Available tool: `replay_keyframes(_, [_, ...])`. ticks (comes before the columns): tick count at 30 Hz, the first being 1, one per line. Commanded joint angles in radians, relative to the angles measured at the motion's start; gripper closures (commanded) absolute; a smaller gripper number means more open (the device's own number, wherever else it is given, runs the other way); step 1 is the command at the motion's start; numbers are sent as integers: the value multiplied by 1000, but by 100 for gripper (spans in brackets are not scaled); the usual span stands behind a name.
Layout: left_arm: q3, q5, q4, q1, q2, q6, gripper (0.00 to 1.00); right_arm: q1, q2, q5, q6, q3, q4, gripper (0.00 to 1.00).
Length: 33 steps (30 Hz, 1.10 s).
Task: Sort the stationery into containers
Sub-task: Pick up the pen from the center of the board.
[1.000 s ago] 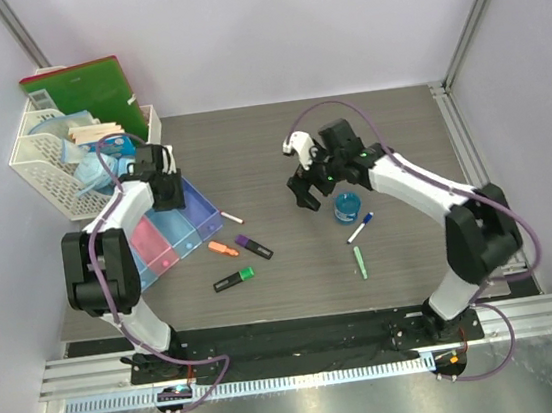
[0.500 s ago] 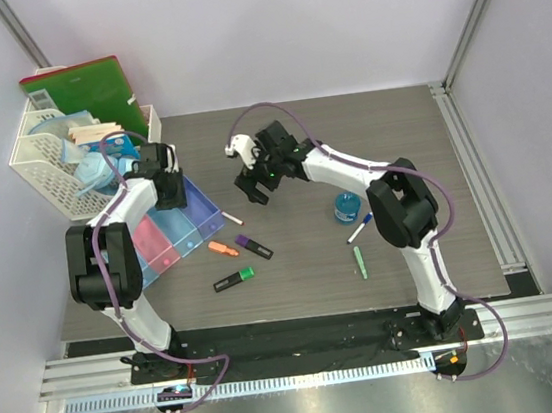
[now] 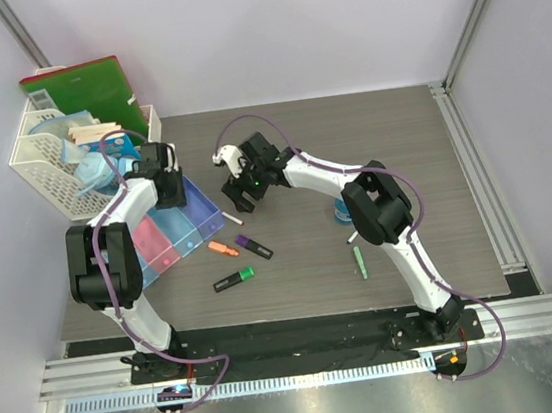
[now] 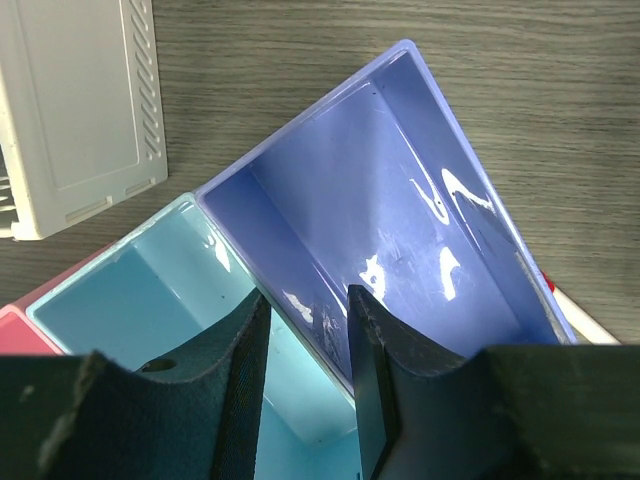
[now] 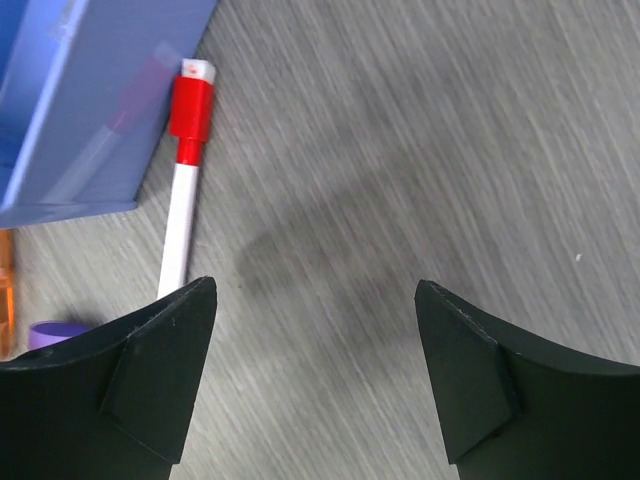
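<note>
Right wrist view: right gripper, wide apart, hangs beside the red-capped marker by the purple bin, left of middle on the desk; left gripper straddles that bin's wall, clamping unclear.

Top view high, overlooks table — wrist views close, downward, sharing purple bin.
</note>
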<state>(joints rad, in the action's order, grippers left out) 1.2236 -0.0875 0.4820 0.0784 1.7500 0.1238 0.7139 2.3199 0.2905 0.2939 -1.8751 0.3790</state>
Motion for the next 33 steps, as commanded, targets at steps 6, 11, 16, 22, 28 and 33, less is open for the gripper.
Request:
replay_keyframes(6, [22, -21, -39, 6, -17, -4, 63, 61, -24, 22, -33, 19, -20, 14])
replay_keyframes(11, [34, -41, -37, 6, -1, -6, 63, 82, -17, 10, -33, 36, -20, 14])
replay_keyframes(16, [39, -29, -36, 6, 3, -4, 63, 104, 12, -30, -39, 34, -22, 31])
replay_keyframes(22, [34, -23, -33, 6, -14, -3, 63, 108, 35, -68, -38, 33, -23, 58])
replay_keyframes(28, [36, -24, -31, 6, -27, -10, 63, 113, 50, -109, -38, 50, -22, 73])
replay_keyframes(33, [42, -17, -22, 6, -37, -13, 63, 116, 47, -157, -32, 73, -17, 99])
